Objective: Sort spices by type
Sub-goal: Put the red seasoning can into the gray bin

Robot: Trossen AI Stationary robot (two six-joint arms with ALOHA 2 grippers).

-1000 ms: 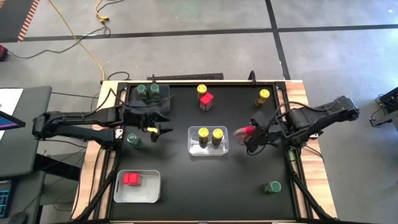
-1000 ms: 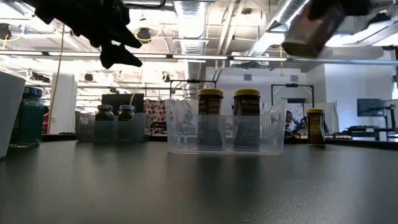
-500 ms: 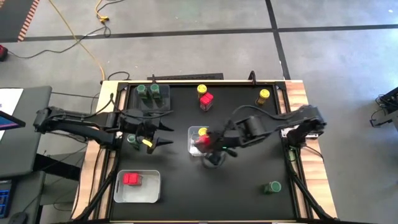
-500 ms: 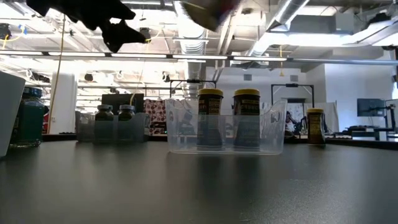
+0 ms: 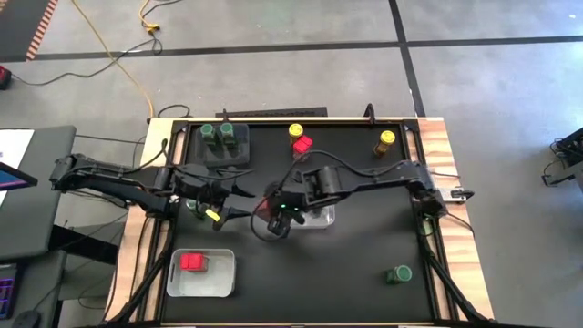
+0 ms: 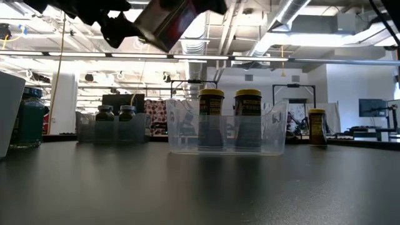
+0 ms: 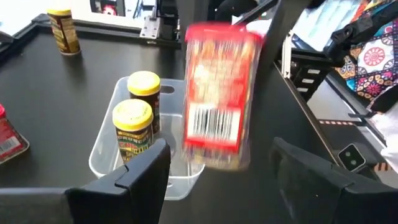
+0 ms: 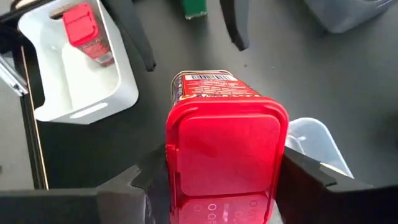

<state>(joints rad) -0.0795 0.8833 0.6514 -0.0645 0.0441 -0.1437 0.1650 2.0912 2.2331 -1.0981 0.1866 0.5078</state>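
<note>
My right gripper [image 5: 275, 215] reaches across the table, shut on a squarish red-topped spice jar [image 8: 227, 146], in the air just left of the clear bin [image 5: 321, 215]. That bin holds two yellow-lidded jars [image 7: 138, 118]. My left gripper [image 7: 221, 152] hangs open close beside the held jar, on its left, touching nothing. Another red-topped jar [image 5: 191, 262] lies in the white bin [image 5: 219, 278]. Two green-lidded jars [image 5: 217, 134] stand in the grey bin [image 5: 239, 153]. My right gripper pinches the red-topped jar between its two fingers [image 8: 149, 177], on two opposite sides just under the red lid [image 8: 171, 155]. The fingers slant down from the table's right and lie along the jar. The jar hangs tilted [image 6: 165, 22], lid toward the wrist, clear of the table.
Loose jars stand on the black table: a yellow one [image 5: 296, 132] and a red one [image 5: 302, 145] at the far middle, a yellow one [image 5: 387, 139] far right, a green one [image 5: 398, 273] near right, a green one [image 5: 193, 206] by my left arm.
My right gripper has swung with the red-topped jar from right of the clear bin, over it, toward the table's left, rolling as it went; the jar has stayed lifted clear. My left gripper has shifted a little toward the near edge.
</note>
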